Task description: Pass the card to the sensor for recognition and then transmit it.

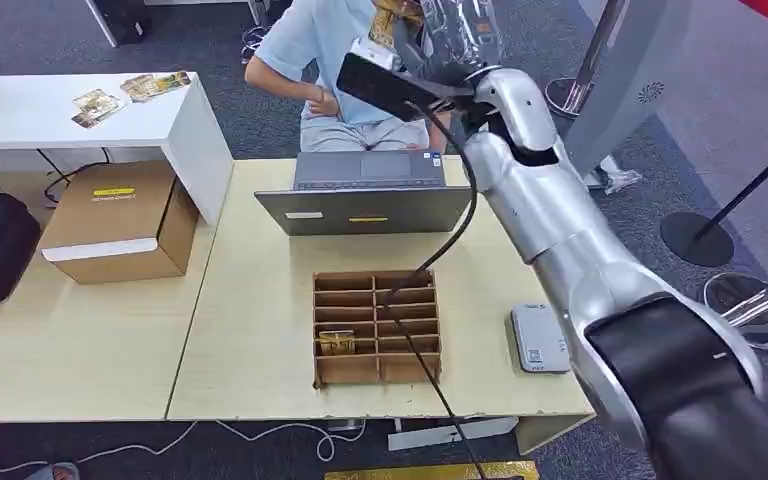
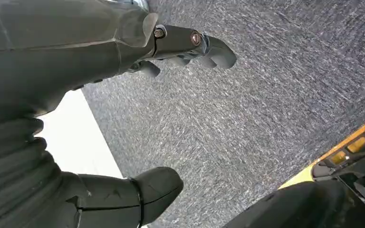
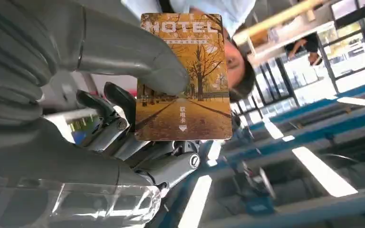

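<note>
R hand [image 3: 123, 95] raised toward person [image 1: 335, 60] behind laptop [image 1: 365, 195]; thick grey thumb presses glossy rectangular card [image 3: 184, 76] against darker fingers [image 3: 119, 102]. Card: autumn-tree print, "HOTEL" at one edge, rounded corners. L hand [image 2: 123, 57] hangs over speckled grey carpet, fingers apart, holds nothing. Flat grey sensor [image 1: 539, 338] on pale wood-grain table [image 1: 250, 300], beside cardboard divider tray [image 1: 375, 327]. Person's upper body cut off by frame edge.

The left hand [image 2: 138, 118] hangs over grey speckled carpet [image 2: 247, 114], holding nothing. Its dark fingers [image 2: 195, 45] curl slightly, apart from the thick thumb [image 2: 154, 190]. A white panel [image 2: 73, 142] lies beside the carpet, and a yellow strip [image 2: 347, 142] crosses one corner.
</note>
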You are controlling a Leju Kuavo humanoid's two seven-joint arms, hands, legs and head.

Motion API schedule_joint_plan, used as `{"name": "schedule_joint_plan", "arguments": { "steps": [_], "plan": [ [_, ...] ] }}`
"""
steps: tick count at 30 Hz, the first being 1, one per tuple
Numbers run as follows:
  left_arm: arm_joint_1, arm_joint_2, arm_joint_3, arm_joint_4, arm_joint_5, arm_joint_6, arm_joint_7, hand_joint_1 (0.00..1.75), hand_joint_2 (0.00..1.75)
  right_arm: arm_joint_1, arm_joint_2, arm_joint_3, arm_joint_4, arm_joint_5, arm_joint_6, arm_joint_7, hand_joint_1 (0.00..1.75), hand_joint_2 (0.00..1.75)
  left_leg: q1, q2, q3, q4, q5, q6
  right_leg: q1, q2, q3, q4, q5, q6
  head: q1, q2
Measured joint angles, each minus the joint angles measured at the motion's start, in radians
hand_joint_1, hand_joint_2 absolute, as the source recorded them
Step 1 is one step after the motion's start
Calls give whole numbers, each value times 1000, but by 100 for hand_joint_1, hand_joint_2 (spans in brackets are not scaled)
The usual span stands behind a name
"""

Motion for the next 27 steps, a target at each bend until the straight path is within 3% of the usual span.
{"name": "schedule_joint_plan", "arguments": {
  "steps": [6,8,10,12,15,18,22,27],
  "plan": [
    [20,0,35,0,31,14,-3,0,175,-12,-89,-164,50,-307,196,-19,175,175,0,-3,0,1,0,0,0,-4,1,-1,0,0,0,0],
    [25,0,44,0,33,14,-3,0,175,-9,-153,-229,86,-454,312,-47,175,175,0,-5,0,3,0,0,0,-5,1,-3,0,1,-1,0],
    [28,0,51,0,31,11,-2,0,175,25,-248,-312,117,-604,477,-106,175,175,1,-12,0,3,0,1,1,-12,6,-5,0,2,0,0],
    [32,0,56,0,26,5,0,0,175,78,-332,-380,135,-681,569,-171,175,175,0,-17,-1,3,-1,3,0,-17,8,-6,-1,3,1,0],
    [37,5,56,0,10,3,2,0,175,179,-426,-439,117,-785,629,-198,175,175,0,-13,-1,3,-3,5,0,-13,8,-7,0,5,0,0],
    [35,9,56,0,-3,3,2,0,175,285,-481,-449,26,-945,682,-174,175,175,-1,-7,-1,3,-4,8,0,-8,6,-6,0,5,0,0],
    [33,13,57,0,-14,5,-2,0,175,397,-496,-436,-134,-1258,767,-141,175,175,0,-2,0,2,-5,7,0,-3,5,-6,0,4,0,0],
    [31,13,68,0,-11,5,-5,0,175,444,-498,-374,-219,-1415,811,-130,175,175,0,-2,1,2,-4,6,1,-3,4,-4,-1,4,-1,0]
  ]
}}
